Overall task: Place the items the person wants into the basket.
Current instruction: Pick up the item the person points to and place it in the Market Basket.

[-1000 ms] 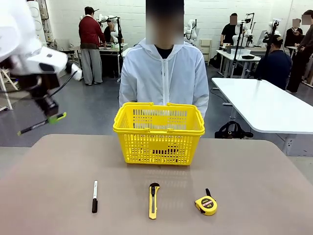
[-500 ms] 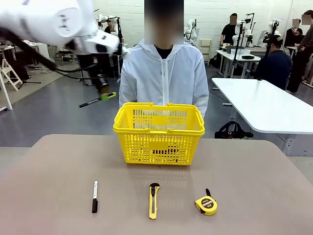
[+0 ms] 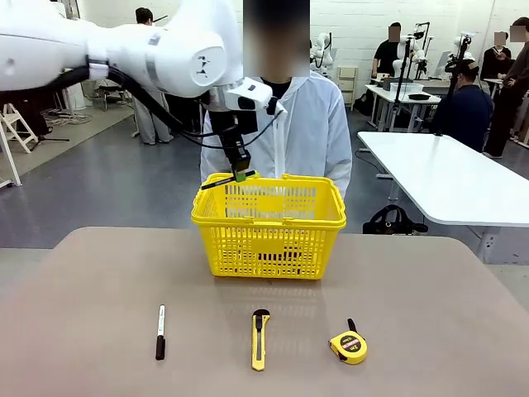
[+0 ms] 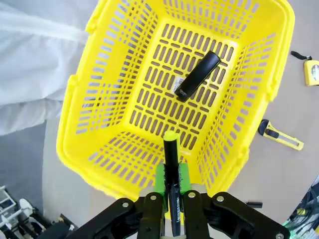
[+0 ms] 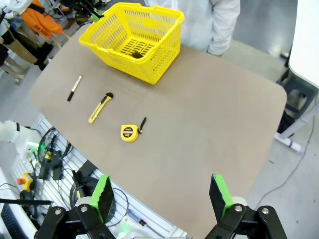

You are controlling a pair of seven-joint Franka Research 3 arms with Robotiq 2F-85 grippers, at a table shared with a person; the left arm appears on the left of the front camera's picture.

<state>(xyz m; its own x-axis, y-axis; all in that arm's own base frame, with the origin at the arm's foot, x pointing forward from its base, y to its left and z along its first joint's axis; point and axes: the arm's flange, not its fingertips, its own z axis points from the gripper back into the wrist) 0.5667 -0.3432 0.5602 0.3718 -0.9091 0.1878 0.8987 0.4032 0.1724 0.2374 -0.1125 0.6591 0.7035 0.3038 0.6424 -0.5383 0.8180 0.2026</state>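
Note:
My left gripper (image 3: 241, 172) hangs over the far left rim of the yellow basket (image 3: 269, 222), shut on the slim black pen (image 3: 225, 180) with the yellow-green end. In the left wrist view the pen (image 4: 170, 149) sticks out between the green pads (image 4: 159, 177), lying nearly level above the basket (image 4: 112, 92). The yellow box cutter (image 3: 259, 337) lies on the table in front of the basket. The person (image 3: 277, 124) in the white jacket stands behind the basket. My right gripper (image 5: 160, 196) is open, high above the table's near edge and holding nothing.
A black oblong object (image 4: 197, 75) lies on the basket floor. A white-and-black pen (image 3: 160, 331) lies to the left of the cutter and a round yellow tape measure (image 3: 348, 346) to its right. The brown table (image 3: 430, 314) is bare on the right.
My left arm has swung in from the far left with the pen, coming to hang over the basket's far left rim. Everything on the table has stayed put.

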